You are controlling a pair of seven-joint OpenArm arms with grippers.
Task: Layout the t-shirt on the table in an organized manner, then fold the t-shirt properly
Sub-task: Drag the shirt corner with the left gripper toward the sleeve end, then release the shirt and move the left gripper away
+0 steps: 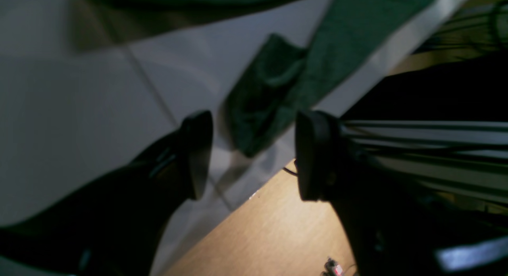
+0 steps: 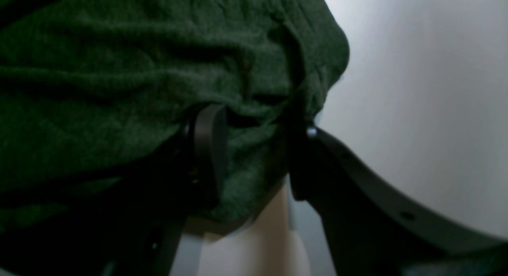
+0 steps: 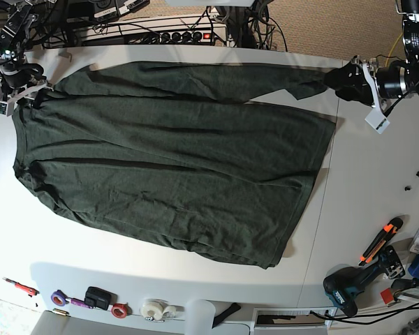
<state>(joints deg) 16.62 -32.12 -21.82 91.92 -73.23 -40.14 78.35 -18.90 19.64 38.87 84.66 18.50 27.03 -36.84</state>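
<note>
The dark green t-shirt [image 3: 174,160] lies spread across the white table [image 3: 356,181], its hem toward the right. At the shirt's far-left corner my right gripper [image 3: 35,94] is part open above the cloth. In the right wrist view that t-shirt [image 2: 139,69] shows through the gap of the gripper [image 2: 256,157], with folds running toward it. My left gripper [image 3: 332,80] is at the far-right end of the shirt's upper edge. Seen from its wrist, the left gripper [image 1: 254,157] is open, and a tip of the t-shirt [image 1: 266,105] reaches in between the fingertips without touching them.
The table's rounded edge [image 1: 357,81] runs just beside the left gripper, with wooden floor [image 1: 270,228] below it. Along the near edge lie tape rolls [image 3: 153,308], a drill [image 3: 346,289], an orange-handled tool [image 3: 380,241] and a red screwdriver [image 3: 19,286]. Cables and a power strip [image 3: 174,35] sit behind.
</note>
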